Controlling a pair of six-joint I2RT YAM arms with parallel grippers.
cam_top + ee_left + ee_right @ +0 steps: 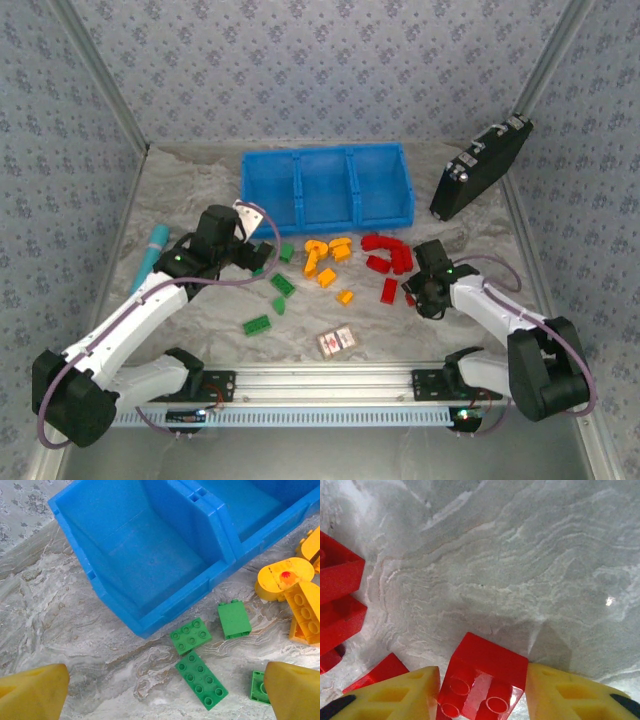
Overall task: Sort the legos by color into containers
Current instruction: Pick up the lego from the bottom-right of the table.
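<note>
Top external view: the blue bin [325, 190], smooth moulded plastic in three compartments, sits far-centre and empty, so I judge all sorting remains. The left gripper [164, 690] hangs wide open over studded green bricks [201, 679] just near of it. The right gripper [482, 692] is closing on a glossy red brick [487, 672] on the marbled table [520, 555], beside other red bricks [385, 255]; orange bricks [328, 262] lie between.

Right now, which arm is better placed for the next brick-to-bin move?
Right. The right tool has a red brick between its closing fingers. The left tool hangs open over green bricks beside the blue bin, holding nothing.
</note>
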